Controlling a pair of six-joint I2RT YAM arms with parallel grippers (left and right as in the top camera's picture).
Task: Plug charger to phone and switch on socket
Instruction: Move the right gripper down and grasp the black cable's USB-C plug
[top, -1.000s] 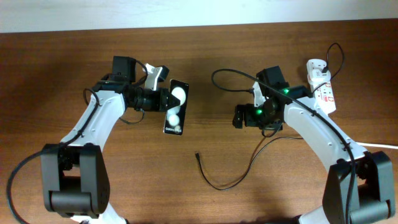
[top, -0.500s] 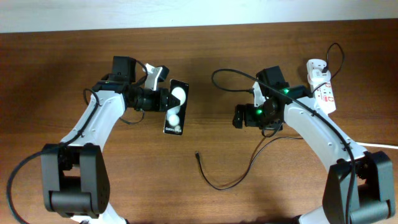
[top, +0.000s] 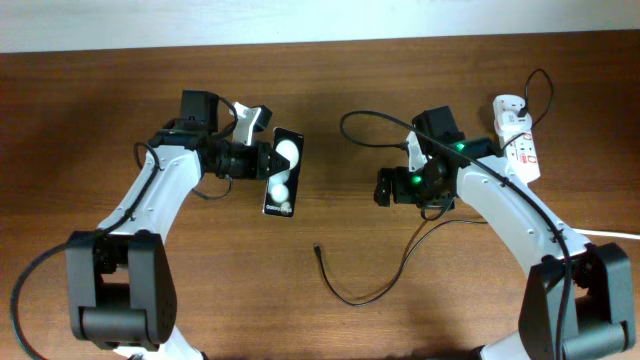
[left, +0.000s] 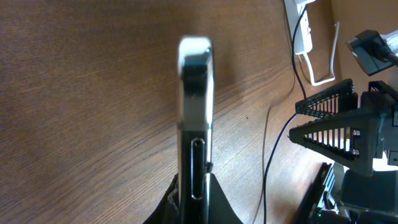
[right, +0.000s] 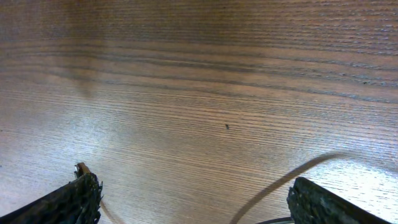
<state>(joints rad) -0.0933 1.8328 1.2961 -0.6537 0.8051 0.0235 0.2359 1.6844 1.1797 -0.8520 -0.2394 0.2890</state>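
Left claw (top: 266, 160) is pinched shut on the phone (top: 285, 178), gripping its side edge. Right claw (top: 384, 187) is wide open, nothing in it, mid-bench (top: 120, 80). Charger (top: 318, 250) tip lies loose btwn the arms. Socket (top: 520, 145) is far right. Step: fetch the plug. Next, prob.: right claw drops on the tip, pinches it, lines it up w/ the phone.

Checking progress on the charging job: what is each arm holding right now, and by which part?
The left gripper pinches the phone by one long side edge, about mid-length. The right gripper is open, holding nothing.
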